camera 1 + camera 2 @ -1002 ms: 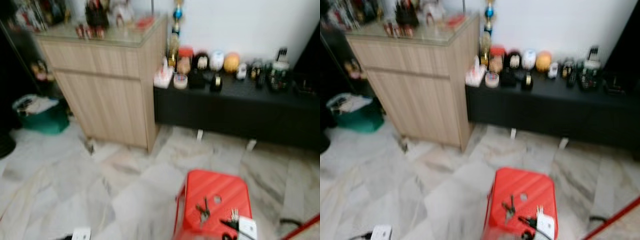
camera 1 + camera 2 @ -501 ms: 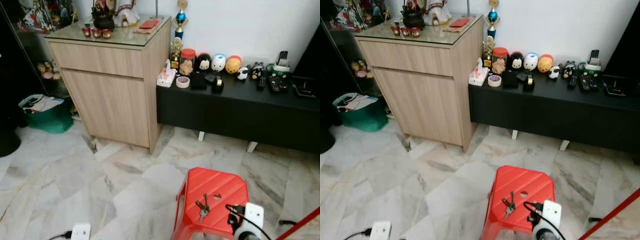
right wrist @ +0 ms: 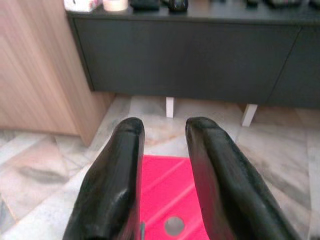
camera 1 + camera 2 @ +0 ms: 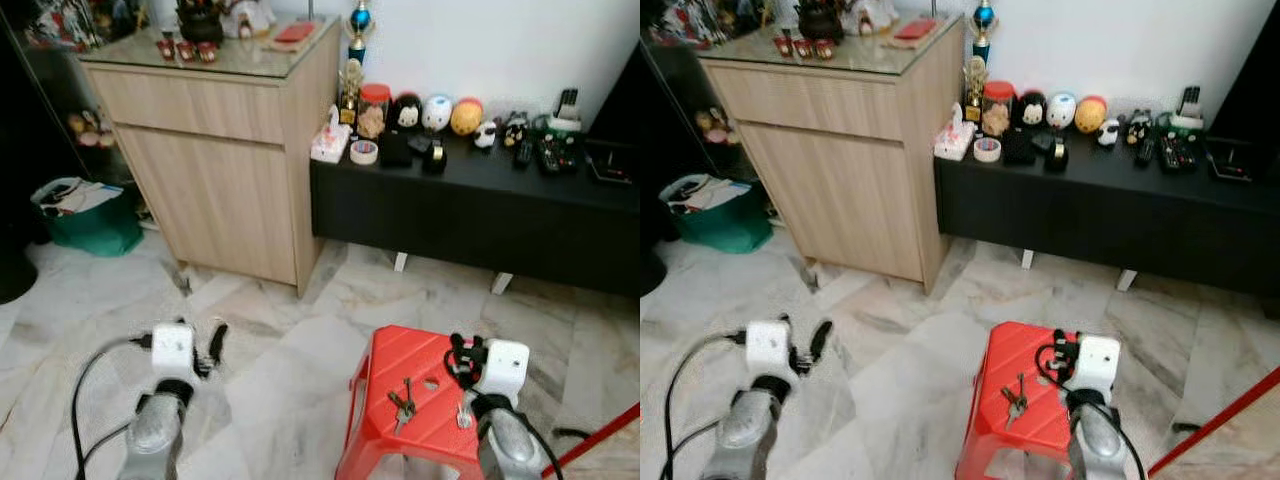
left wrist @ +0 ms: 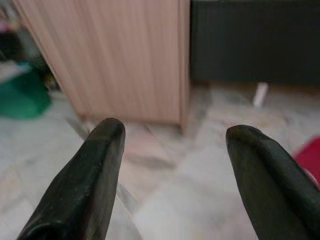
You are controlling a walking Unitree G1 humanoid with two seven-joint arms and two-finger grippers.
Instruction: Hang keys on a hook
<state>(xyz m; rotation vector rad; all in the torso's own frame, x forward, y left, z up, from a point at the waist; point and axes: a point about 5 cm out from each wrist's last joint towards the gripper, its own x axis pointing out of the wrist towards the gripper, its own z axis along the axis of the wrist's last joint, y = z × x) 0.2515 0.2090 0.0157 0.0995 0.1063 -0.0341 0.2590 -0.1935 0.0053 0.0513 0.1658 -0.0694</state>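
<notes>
Fingers of my right gripper narrowly parted, empty above the red stool.
Keys lie just beside them; I'd descend slowly, straddling the ring. Left gripper wide open.

No legible text, label, brand, number or sign anywhere. Small items on the black desk and on the wooden cabinet too small and soft to read; no marking discernible on the red stool or the keys.
</notes>
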